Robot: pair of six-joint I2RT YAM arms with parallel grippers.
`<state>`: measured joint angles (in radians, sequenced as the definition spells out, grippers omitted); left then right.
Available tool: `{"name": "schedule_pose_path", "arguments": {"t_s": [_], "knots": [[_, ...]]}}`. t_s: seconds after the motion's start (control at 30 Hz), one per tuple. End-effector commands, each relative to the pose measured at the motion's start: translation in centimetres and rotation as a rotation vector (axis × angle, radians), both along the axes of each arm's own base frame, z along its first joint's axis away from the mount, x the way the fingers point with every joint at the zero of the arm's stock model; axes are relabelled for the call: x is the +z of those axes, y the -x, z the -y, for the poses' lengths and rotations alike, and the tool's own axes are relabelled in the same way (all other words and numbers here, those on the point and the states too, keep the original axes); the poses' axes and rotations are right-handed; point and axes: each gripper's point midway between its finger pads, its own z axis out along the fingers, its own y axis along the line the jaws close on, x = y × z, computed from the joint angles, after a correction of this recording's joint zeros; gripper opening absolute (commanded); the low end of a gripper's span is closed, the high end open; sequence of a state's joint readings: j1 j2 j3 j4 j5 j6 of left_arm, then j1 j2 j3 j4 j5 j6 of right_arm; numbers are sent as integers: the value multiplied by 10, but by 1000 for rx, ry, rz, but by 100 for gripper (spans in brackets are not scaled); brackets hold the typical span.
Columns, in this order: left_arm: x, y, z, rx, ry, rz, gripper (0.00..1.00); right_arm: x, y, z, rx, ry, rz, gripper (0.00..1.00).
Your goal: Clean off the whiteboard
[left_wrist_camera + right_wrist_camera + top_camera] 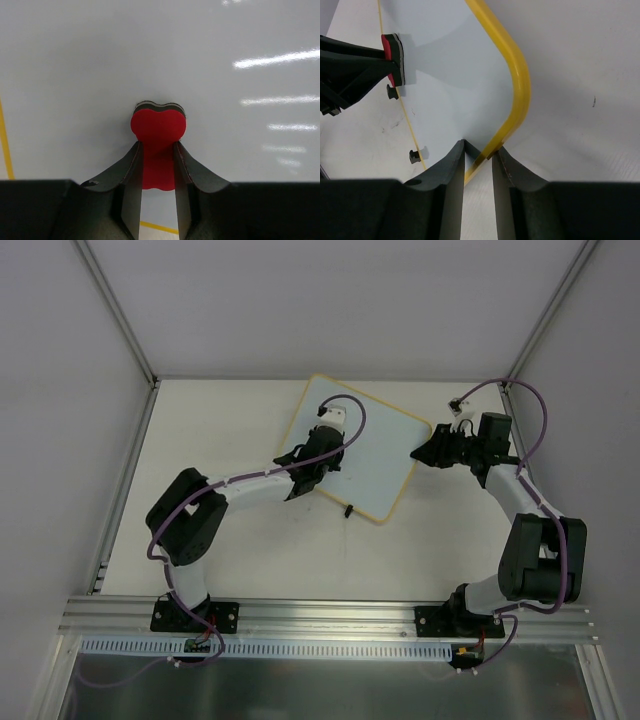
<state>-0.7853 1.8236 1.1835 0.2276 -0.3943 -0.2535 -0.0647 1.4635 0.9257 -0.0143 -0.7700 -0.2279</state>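
Pale grey tabletop, walled by panels, carries the whiteboard tilted up and skewed toward the far middle, two black clips on its near edge. Over it the left gripper has its jaws clamped on a red eraser block pressed to the board, its arm and purple cable covering part of the surface from above, while the right gripper seems to pinch the yellow frame at the right corner

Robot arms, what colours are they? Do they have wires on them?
Both the left arm and right arm have white tubes joined by chunky black blocks. A purple cable loops along each one. The left tool and right tool are black, with two curved fingers.
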Motion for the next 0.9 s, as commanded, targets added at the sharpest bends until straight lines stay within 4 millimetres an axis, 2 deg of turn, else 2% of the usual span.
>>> {"name": "schedule_pose_path", "arguments": {"t_s": [0.0, 0.07, 0.17, 0.3, 0.37, 0.47, 0.57, 0.67, 0.77, 0.87], "knots": [[-52, 31, 21, -83, -76, -106, 0, 4, 1, 1, 26, 62, 73, 0], [-64, 51, 41, -138, -67, -127, 0, 3, 1, 1, 25, 63, 70, 0], [-83, 75, 54, -178, -37, -195, 0, 4, 1, 2, 23, 66, 74, 0], [-92, 108, 81, -283, -28, -237, 0, 3, 3, 1, 23, 67, 72, 0], [-94, 115, 85, -284, -11, -254, 0, 3, 3, 2, 21, 69, 73, 0], [-100, 109, 69, -205, -22, -256, 0, 1, 4, 3, 19, 72, 69, 0], [-105, 88, 28, -32, 1, -275, 0, -1, 5, 2, 22, 69, 62, 0], [-95, 63, -15, 118, 25, -244, 0, -1, 5, 3, 19, 73, 66, 0], [-83, 42, -46, 220, 29, -200, 0, -1, 5, 3, 19, 75, 68, 0], [-81, 31, -67, 284, 33, -190, 0, -1, 6, 3, 17, 75, 65, 0]]}}
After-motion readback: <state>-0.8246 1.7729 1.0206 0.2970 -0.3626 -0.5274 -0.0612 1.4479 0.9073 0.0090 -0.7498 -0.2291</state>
